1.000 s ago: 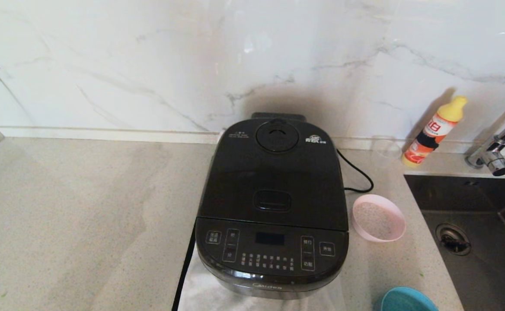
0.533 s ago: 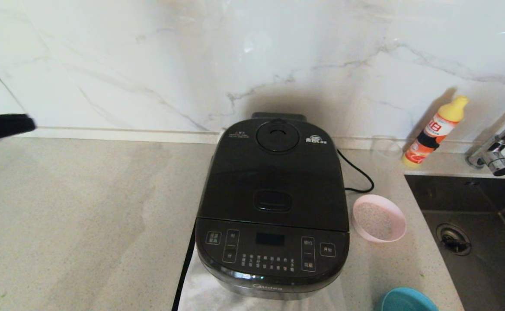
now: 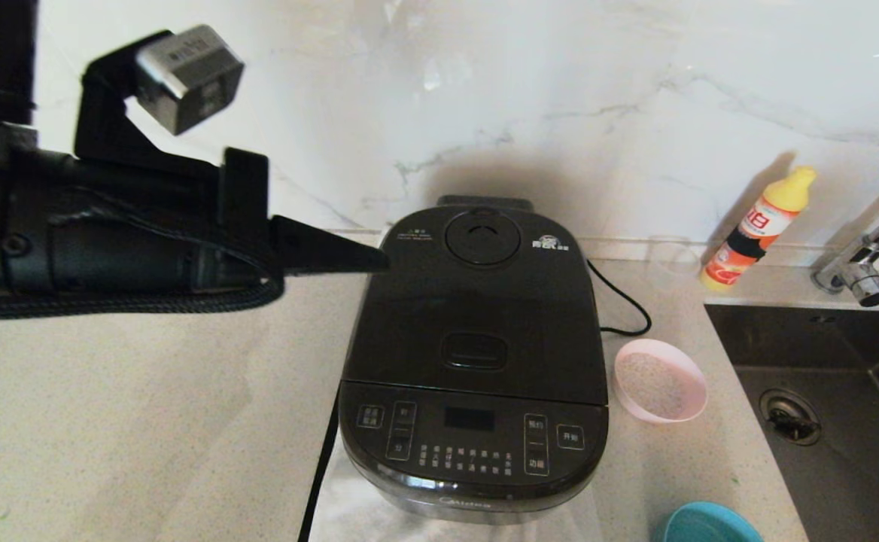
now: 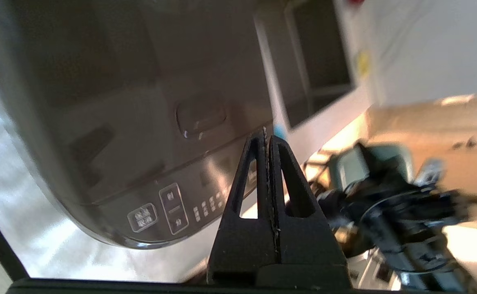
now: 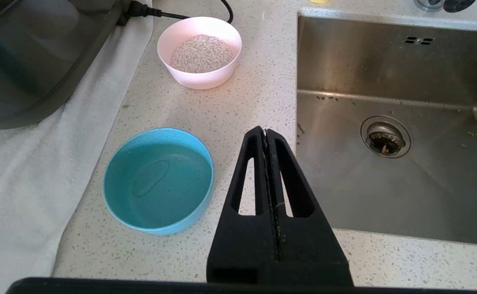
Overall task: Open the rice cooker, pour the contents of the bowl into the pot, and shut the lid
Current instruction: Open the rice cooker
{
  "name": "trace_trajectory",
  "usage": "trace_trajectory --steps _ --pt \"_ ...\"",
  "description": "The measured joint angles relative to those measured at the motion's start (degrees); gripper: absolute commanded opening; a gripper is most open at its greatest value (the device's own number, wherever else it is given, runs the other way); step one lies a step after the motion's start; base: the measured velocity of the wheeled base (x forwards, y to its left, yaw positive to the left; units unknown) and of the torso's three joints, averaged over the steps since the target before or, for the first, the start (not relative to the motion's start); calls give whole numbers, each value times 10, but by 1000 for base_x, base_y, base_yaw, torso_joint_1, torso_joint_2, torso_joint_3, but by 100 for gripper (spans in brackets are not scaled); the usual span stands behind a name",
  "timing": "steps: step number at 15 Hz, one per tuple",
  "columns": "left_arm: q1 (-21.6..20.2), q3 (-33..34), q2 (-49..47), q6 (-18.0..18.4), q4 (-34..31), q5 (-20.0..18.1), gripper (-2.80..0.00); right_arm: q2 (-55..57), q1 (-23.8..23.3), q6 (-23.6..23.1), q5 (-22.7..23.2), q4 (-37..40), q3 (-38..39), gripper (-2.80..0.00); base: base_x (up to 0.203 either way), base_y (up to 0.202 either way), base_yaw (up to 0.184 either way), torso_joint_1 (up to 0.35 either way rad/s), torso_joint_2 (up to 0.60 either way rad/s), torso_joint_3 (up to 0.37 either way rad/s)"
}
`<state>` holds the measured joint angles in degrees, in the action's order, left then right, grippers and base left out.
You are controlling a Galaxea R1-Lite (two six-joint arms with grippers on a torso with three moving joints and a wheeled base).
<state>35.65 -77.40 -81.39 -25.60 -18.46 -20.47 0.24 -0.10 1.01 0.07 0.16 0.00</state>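
Glossy black rounded-square rice cooker (image 3: 475,361) sits centre frame on the speckled stone table (image 3: 146,421), hinged black lid (image 3: 477,301) down. Our left tool (image 3: 368,260), closed and empty, hangs level at the cooker's upper-left corner. Our right tool (image 5: 266,132) is closed too, empty, parked over the table edge by the steel sink (image 5: 389,122).

Risk: the closed tip could slide off the lid's oblong button (image 3: 474,350); a hard shove may shift the cooker into the pink bowl of rice (image 3: 659,380) beside it.

Only the right wrist view shows the water in the blue bowl (image 5: 159,179).
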Motion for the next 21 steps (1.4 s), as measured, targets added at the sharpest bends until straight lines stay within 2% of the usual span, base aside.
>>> trace_trajectory --steps 3,7,9,14,21 --pt "52 19 -41 -2 10 60 -280 0 0 0 0 0 0 -280 0 0 0 0 0 0" --pt "92 37 -76 -2 19 92 -280 0 0 0 0 0 0 -280 0 0 0 0 0 0" --pt "102 52 -84 0 20 125 -280 0 0 0 0 0 0 -280 0 0 0 0 0 0" --pt "108 91 -95 3 73 161 -280 0 0 0 0 0 0 -280 0 0 0 0 0 0" --pt "124 98 -125 4 111 202 -280 0 0 0 0 0 0 -280 0 0 0 0 0 0"
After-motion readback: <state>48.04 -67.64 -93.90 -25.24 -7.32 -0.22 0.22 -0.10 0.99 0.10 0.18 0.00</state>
